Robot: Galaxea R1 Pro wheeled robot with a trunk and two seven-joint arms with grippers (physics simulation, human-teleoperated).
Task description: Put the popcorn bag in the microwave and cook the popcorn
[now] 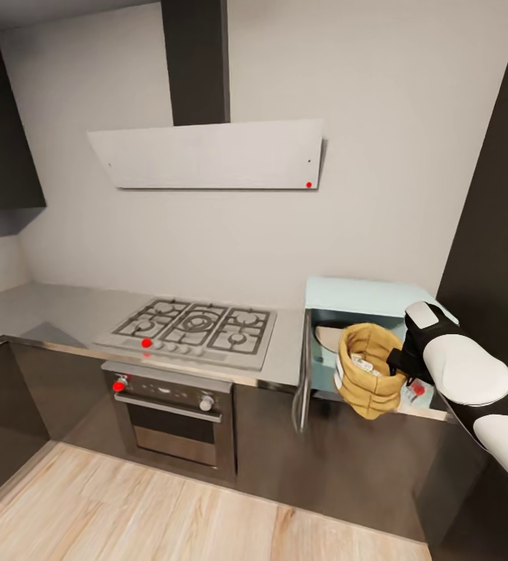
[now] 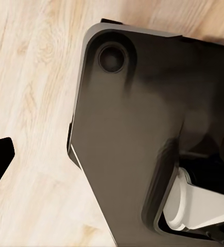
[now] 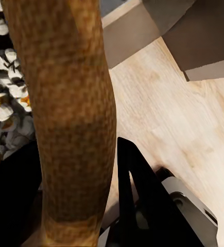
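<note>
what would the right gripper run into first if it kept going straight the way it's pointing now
Probably the microwave. The right gripper, shut on the popcorn bag, points toward the microwave's open front, so the bag would likely reach the cavity before anything else. Depth is hard to judge from the head view.

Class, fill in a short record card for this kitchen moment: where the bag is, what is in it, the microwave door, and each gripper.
Popcorn bag: held up in front of the microwave opening
Bag contents: popcorn, pale bits
Microwave door: swung open
Right gripper: fingers clamped on the bag's rim
Left gripper: state unclear
Hob: left of microwave
</note>
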